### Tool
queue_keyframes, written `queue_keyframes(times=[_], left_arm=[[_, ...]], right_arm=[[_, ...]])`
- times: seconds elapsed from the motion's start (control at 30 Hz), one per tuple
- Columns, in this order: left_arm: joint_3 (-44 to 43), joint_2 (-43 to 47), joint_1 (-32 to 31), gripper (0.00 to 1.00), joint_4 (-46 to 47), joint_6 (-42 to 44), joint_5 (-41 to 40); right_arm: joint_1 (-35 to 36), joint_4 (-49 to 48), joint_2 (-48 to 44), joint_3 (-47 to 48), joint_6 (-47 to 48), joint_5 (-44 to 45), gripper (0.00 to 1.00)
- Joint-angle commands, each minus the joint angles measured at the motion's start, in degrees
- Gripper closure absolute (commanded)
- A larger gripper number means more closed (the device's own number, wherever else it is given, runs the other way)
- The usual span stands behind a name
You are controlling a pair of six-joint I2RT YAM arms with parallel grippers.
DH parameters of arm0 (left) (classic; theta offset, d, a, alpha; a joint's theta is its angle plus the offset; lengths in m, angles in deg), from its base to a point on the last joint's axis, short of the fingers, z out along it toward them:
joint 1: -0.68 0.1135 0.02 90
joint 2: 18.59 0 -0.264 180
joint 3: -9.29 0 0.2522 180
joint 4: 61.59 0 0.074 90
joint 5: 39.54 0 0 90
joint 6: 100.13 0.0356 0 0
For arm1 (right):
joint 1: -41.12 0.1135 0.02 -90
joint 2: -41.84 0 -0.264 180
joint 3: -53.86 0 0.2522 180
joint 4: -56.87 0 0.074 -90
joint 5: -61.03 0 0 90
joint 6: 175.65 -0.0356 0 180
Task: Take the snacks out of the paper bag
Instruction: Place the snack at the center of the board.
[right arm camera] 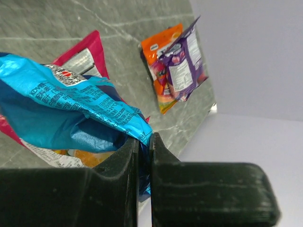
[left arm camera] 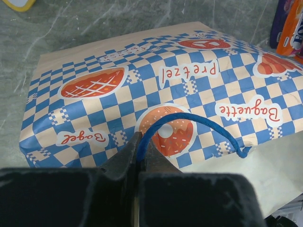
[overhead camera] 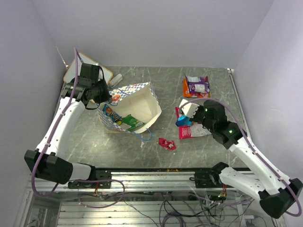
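Note:
The paper bag [overhead camera: 142, 101] stands upright left of centre, its mouth open upward. A green snack [overhead camera: 134, 123] and a blue-patterned one [overhead camera: 111, 113] lie inside. My left gripper [overhead camera: 112, 98] is at the bag's upper left edge, shut on the blue cord handle [left arm camera: 205, 120], which loops out from between its fingertips [left arm camera: 142, 142] over the checkered side [left arm camera: 189, 90]. My right gripper [right arm camera: 144, 139] is shut on a corner of a blue snack packet [right arm camera: 71, 99], held high above the red-pink packet [overhead camera: 194, 131]. Orange [right arm camera: 158, 52] and purple [right arm camera: 182, 61] packets lie at the back right.
A small red packet [overhead camera: 166, 144] lies on the table in front of the bag, near the bag's other blue handle [overhead camera: 145, 135]. A wooden-framed whiteboard [overhead camera: 75, 71] and a white cylinder [overhead camera: 116, 78] sit at the back left. Walls close in on both sides.

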Motion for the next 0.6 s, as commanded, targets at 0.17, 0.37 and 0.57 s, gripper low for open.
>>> queue_keyframes(times=[0.17, 0.37, 0.57], left_arm=[[-1.0, 0.7, -0.9, 0.93, 0.4, 3.7, 0.9], [-1.1, 1.0, -0.9, 0.93, 1.1, 4.4, 1.5], [-1.7, 1.3, -0.9, 0.93, 0.5, 5.5, 1.1]], right_arm=[[-22.4, -16.7, 7.3, -0.3, 4.4, -28.3, 1.00], [-27.9, -13.2, 6.3, -3.8, 8.3, -37.0, 1.00], [-28.1, -12.5, 7.5, -12.3, 11.9, -39.9, 1.00]])
